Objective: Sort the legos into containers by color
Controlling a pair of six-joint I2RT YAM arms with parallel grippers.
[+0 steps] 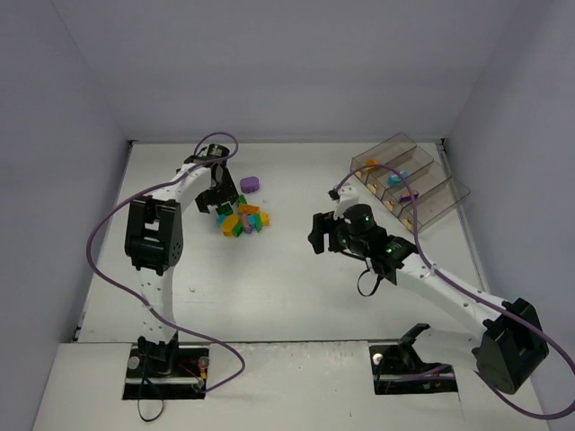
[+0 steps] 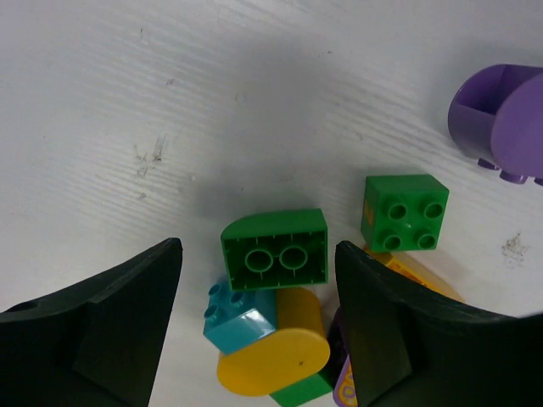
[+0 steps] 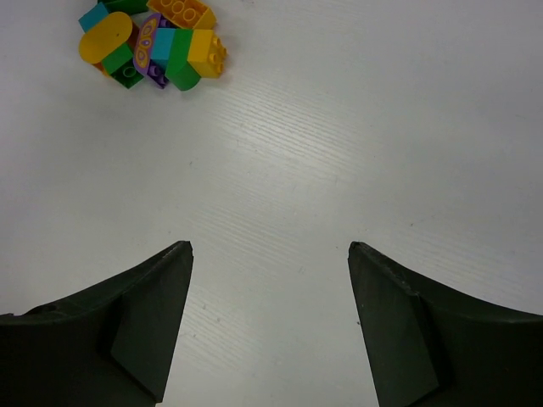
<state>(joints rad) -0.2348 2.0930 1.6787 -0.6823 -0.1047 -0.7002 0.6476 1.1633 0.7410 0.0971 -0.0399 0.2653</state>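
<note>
Over the far-left part of the counter (image 1: 296, 296), the left pincer (image 1: 216, 199) hangs above the pile of legos (image 1: 241, 218) with its jaws spread wide. In the left wrist view a green rounded brick (image 2: 274, 251) lies squarely between the two fingers, hollow underside up, touched by neither. It looks like the chosen piece, so the step in hand is probably a descent and a pinch.

Trouble could come from the crowding. A teal brick (image 2: 239, 315) sits right against the green one's near edge, and a yellow rounded brick (image 2: 276, 349) is tucked beside that. If the jaws come down a little too near, they may catch teal along with green and carry two colours to one bin. One side of the green brick is curved, so a pinch on that curve could squirt it out sideways and scatter the heap. A green square brick (image 2: 405, 212) sits close to the right finger and could be knocked. A purple piece (image 2: 501, 123) lies apart, out of the way.

The right pincer (image 3: 270, 250) is also spread, holding nothing, above bare counter with the pile off at the top-left of its view. Should it head for the pile as well, the arms may clash. The containers (image 1: 437, 205) stand at the far right, well apart, with a few coloured pieces inside.
</note>
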